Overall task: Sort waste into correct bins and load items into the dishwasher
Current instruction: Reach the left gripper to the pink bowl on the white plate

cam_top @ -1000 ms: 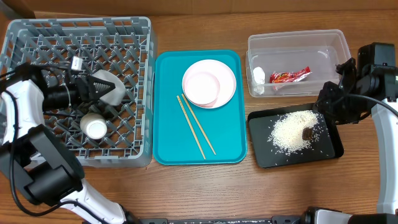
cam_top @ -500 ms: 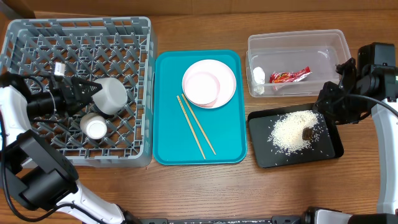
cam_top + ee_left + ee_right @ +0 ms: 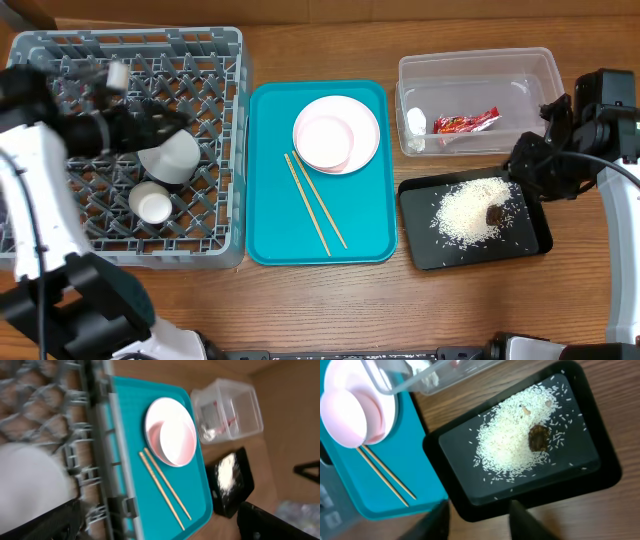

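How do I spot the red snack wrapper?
In the overhead view, find the deep clear plastic tub at upper right, above the shallow glossy black tray. The crinkled red snack wrapper lies inside it, the only red thing, right of a small white crumpled scrap.

On the teal tray (image 3: 125, 435), a pink dish (image 3: 172, 442) sits in the white plate (image 3: 167, 406). Chopsticks (image 3: 165, 491) lie at its 6 o'clock, and the clear tub (image 3: 235, 410) stands at 2 o'clock.

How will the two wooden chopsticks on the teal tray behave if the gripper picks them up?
The chopsticks look thin and straight, so probably stiff and light. They lie flat on the teal tray, so they may roll or slide.
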